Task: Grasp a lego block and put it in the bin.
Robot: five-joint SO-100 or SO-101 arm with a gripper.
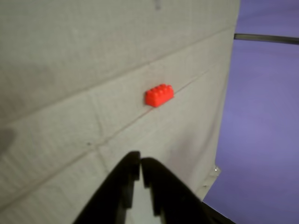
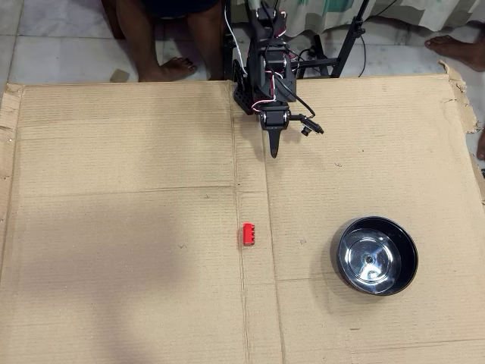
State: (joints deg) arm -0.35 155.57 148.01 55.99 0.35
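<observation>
Lying flat on the cardboard sheet [image 2: 136, 227], the lego block [image 2: 248, 234] sits on its side beside a vertical crease near the sheet's middle in the overhead view. The bin [image 2: 377, 255] stands upright on the same sheet, well apart to the block's right in that view, its reflective inside empty. The arm [image 2: 265, 68] is mounted at the top edge of the sheet, and the gripper [image 2: 273, 152] points down the sheet toward the block, well short of it. In the wrist view the gripper [image 1: 140, 169] enters from the bottom edge with its fingertips almost touching, a thin gap between them and nothing held. The lego block [image 1: 159, 94] appears ahead of the tips, on a diagonal crease, untouched.
</observation>
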